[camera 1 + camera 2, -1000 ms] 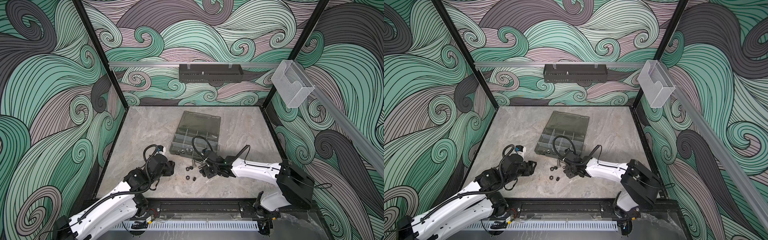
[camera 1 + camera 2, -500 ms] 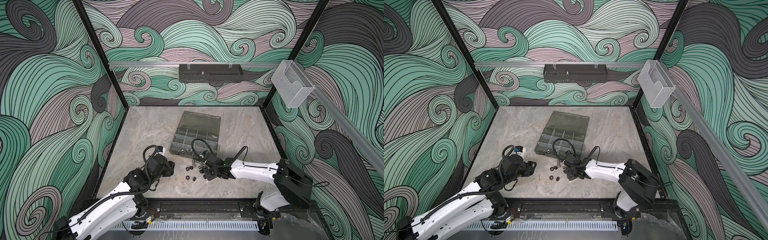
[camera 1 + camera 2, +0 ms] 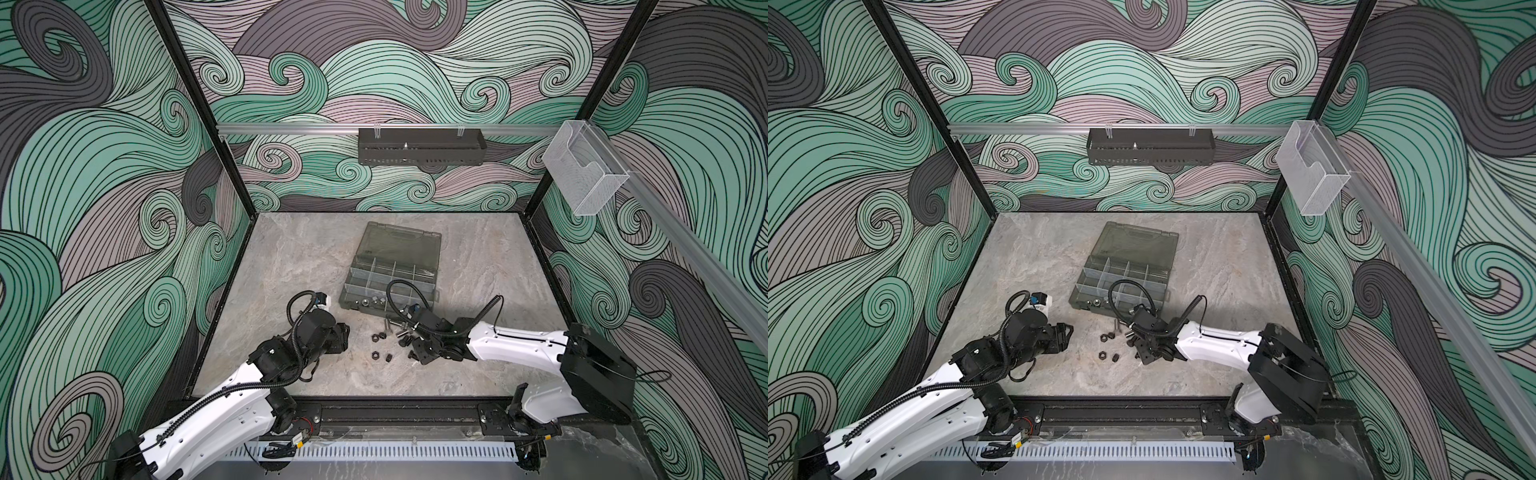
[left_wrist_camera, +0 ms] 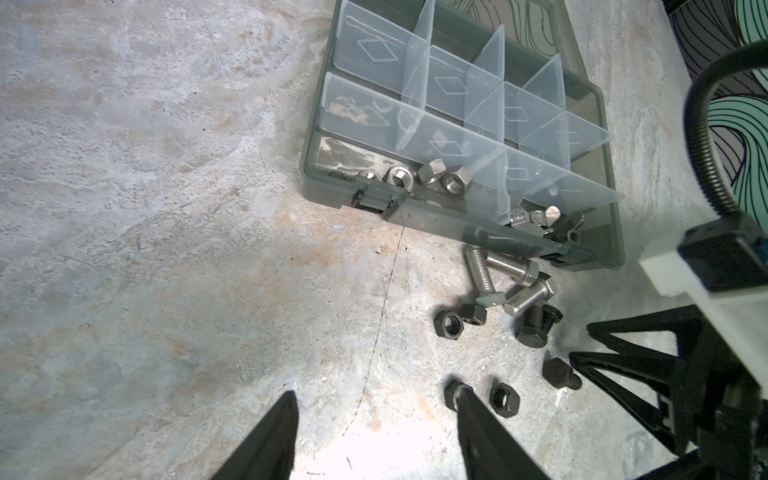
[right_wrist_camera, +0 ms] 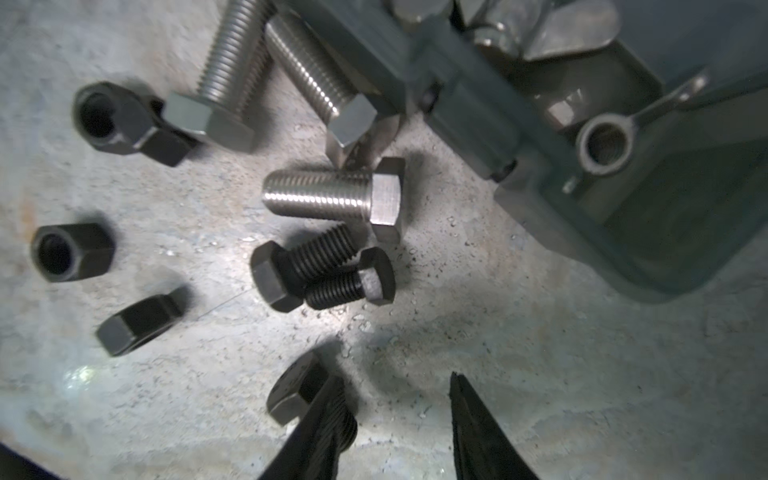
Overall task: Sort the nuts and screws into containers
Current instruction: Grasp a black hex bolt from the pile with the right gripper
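Observation:
The grey organiser case (image 3: 432, 286) (image 3: 1165, 274) lies open mid-table. Of the containers, one front cell (image 4: 415, 178) holds silver nuts and the corner cell (image 5: 602, 143) winged nuts. Loose on the table in front lie silver screws (image 4: 482, 270) (image 5: 332, 199), black screws (image 5: 303, 266) and black nuts (image 4: 449, 324) (image 5: 70, 251). My left gripper (image 4: 376, 390) (image 3: 343, 336) is open over bare table, one fingertip overlapping a black nut (image 4: 451, 392). Open too is my right gripper (image 5: 394, 376) (image 3: 409, 347), low over the pile. One finger (image 5: 328, 415) lies across a black screw (image 5: 295, 390). Nothing sits between the tips.
The case's lid (image 3: 397, 245) lies flat toward the back. A black perforated tray (image 3: 419, 145) hangs on the back rail and a white wire-mesh box (image 3: 584, 174) on the right wall. Patterned walls close in three sides.
The right gripper has shifted slightly over the loose pieces and its jaws are open as before. The left arm has not moved.

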Controlling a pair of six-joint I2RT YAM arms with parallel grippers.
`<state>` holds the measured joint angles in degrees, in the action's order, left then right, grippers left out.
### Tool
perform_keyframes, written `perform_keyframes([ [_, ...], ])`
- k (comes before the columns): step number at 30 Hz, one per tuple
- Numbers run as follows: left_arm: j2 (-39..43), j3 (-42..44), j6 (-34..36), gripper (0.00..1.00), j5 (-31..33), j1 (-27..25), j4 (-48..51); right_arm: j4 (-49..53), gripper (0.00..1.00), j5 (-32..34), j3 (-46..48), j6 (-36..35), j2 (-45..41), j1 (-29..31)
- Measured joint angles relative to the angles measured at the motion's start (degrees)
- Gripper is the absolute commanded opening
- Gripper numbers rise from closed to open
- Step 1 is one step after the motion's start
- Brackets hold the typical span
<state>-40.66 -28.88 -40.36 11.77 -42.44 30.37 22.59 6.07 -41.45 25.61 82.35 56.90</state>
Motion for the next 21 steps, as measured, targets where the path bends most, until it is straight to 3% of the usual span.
perform_keyframes([
  [9,0.0,0.13,-0.37,0.64,0.0,0.0,-0.33,0.44,0.42,-2.69,2.23,-2.54,-3.48,2.16],
  [21,0.33,0.15,-0.5,0.64,-0.04,0.0,-0.35,-0.17,0.34,-2.8,-0.37,-5.14,4.26,5.18],
])
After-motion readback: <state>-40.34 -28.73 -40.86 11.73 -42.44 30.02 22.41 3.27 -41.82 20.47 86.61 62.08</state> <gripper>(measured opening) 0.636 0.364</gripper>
